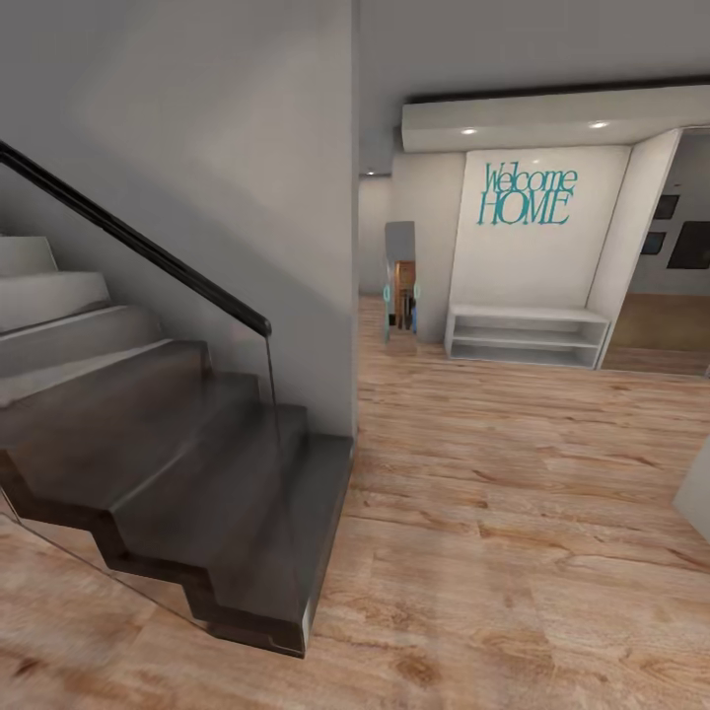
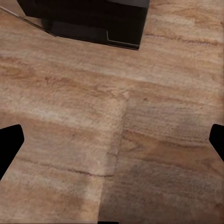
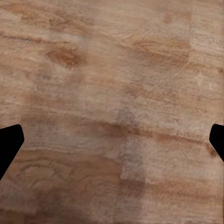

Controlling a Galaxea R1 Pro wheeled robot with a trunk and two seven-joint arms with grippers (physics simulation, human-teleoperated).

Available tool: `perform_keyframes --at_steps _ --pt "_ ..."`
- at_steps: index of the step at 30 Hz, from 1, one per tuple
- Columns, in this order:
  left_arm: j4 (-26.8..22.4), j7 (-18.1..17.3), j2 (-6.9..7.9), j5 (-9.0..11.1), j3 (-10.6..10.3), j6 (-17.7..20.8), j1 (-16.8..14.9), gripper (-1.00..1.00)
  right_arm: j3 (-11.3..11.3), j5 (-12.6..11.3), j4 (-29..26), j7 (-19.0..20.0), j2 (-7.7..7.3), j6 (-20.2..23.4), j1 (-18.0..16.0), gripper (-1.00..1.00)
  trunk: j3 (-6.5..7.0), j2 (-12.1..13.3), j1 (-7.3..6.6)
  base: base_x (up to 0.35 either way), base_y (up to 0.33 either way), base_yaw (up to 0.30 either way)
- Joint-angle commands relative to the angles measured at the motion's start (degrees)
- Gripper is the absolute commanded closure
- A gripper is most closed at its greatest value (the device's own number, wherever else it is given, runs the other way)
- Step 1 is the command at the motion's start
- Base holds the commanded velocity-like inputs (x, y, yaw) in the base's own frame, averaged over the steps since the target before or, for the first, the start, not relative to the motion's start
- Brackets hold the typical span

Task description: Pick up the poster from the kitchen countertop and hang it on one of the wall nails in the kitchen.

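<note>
A dark-stepped staircase (image 1: 197, 473) with a black handrail is seen on pale wooden plank flooring (image 1: 513, 552). Both the left hand (image 2: 112, 140) and right hand (image 3: 112, 140) are spread wide, empty. The poster is elsewhere; the stair corner could be clipped if steered tightly.

teal "Welcome HOME" lettering (image 1: 527, 194) on white wall panel (image 1: 532, 266)

dark brown stairs (image 1: 197, 473), tan wood-grain floor (image 1: 513, 513), teal lettering (image 1: 526, 193)

Staircase (image 1: 148, 434) cut off left; claw fingertips (image 2: 10, 144) edge-cropped.
</note>
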Motion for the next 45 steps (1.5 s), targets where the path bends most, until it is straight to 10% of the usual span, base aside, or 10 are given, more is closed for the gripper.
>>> perform_keyframes --at_steps 1,45 --pt "-0.1 0.0 -0.01 0.0 0.1 -0.1 0.0 -1.00 0.0 0.1 0.6 0.1 0.00 -0.2 0.0 -1.00 -0.05 0.0 -0.01 -0.148 -0.153 0.006" --pt "0.9 0.0 -0.01 -0.1 0.1 -0.2 0.0 -1.00 0.3 1.9 6.5 0.0 0.50 -0.7 0.0 -1.00 -0.05 0.0 -0.01 -0.090 -0.109 0.161"
